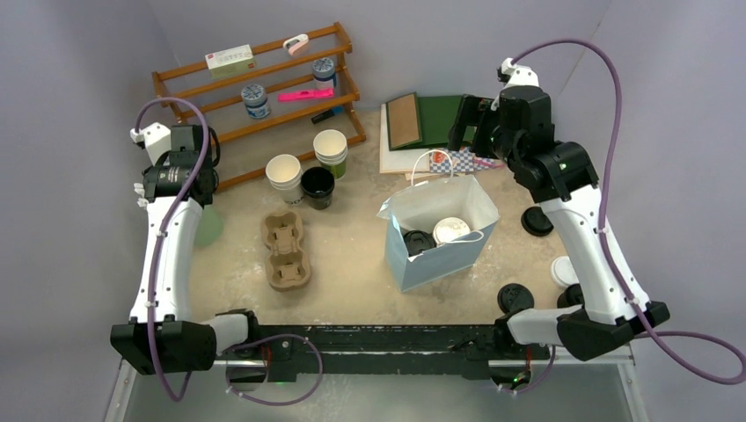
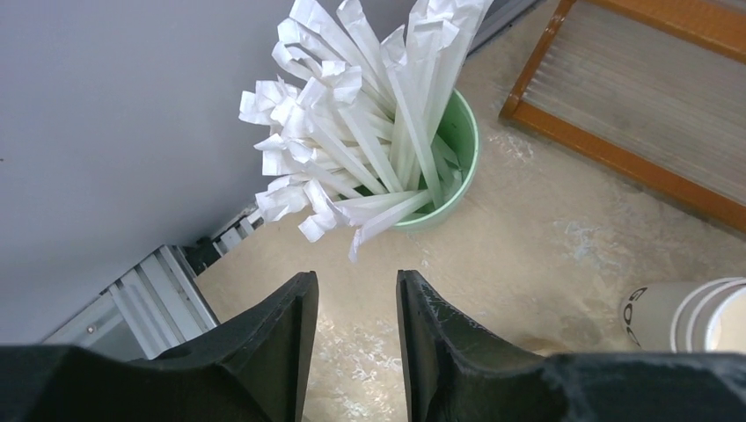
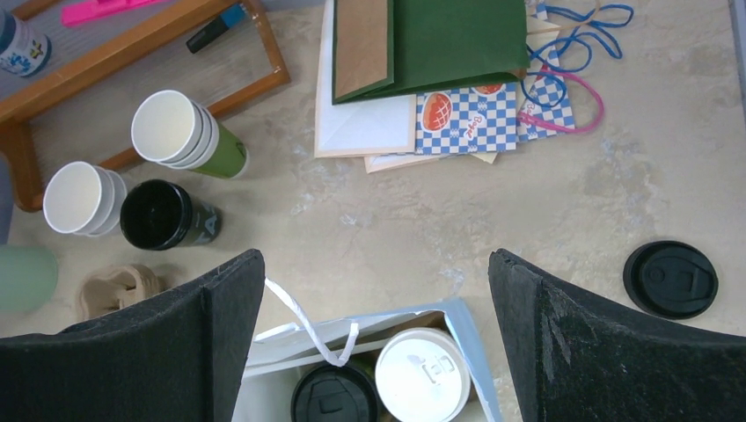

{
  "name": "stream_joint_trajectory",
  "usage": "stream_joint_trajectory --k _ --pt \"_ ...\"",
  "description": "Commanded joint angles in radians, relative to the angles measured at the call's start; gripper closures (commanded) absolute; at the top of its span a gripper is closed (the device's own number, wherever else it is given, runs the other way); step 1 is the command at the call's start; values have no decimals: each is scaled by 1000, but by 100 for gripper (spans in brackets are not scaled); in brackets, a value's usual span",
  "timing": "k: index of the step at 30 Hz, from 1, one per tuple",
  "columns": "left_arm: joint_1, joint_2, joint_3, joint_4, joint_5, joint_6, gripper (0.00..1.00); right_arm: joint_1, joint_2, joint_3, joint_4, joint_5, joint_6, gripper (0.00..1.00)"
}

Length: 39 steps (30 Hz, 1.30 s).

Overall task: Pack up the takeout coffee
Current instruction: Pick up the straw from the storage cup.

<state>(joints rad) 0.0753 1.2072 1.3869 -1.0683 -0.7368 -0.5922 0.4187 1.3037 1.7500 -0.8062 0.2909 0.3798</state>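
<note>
The takeout coffee stands inside an open light-blue paper bag (image 1: 440, 264) in the middle of the table. It is a black-lidded cup (image 3: 334, 400) and, touching it on the right, a white-lidded cup (image 3: 422, 374). The bag's white handle (image 3: 308, 330) droops over the black lid. My right gripper (image 3: 376, 264) hangs open above the table just behind the bag (image 3: 475, 352), with nothing between its fingers. My left gripper (image 2: 356, 290) is at the far left, open by a narrow gap and holding nothing. It points at a green cup (image 2: 449, 176) full of wrapped straws (image 2: 352, 132).
A brown pulp carrier (image 1: 284, 251) lies left of the bag. Stacked lidless cups (image 1: 283, 171) and a lidless black cup (image 1: 318, 185) stand in front of the wooden shelf (image 1: 264, 79). Flat paper bags (image 1: 431, 123) lie at the back. Loose lids (image 1: 537, 220) sit along the right side.
</note>
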Motion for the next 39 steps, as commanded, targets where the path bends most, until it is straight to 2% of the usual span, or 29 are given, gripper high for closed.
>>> stream_joint_trajectory --k 1,4,15,23,24,27,28,32,35,39 --pt "15 -12 -41 59 -2 62 62 0 7 33 20 -39 -34 1" --pt "22 -3 -43 65 -4 57 67 -1 5 29 27 -48 -47 2" --pt "53 29 -61 118 -30 83 68 -1 -6 14 53 -58 -62 1" --pt "85 38 -105 145 -3 53 74 -1 -19 14 60 -49 -74 1" --pt "87 38 -110 146 2 47 76 -1 -22 13 61 -49 -76 1" --pt "87 41 -95 132 1 21 97 -1 -27 12 68 -39 -81 1" --pt "87 41 -77 121 7 8 100 -1 -31 9 75 -36 -83 1" --pt "85 38 7 102 131 -77 100 0 -40 3 118 -16 -88 1" --pt "67 6 28 160 264 -129 100 -1 -48 3 137 -12 -81 1" --pt "42 16 147 150 292 -127 100 0 -79 -20 150 2 -59 1"
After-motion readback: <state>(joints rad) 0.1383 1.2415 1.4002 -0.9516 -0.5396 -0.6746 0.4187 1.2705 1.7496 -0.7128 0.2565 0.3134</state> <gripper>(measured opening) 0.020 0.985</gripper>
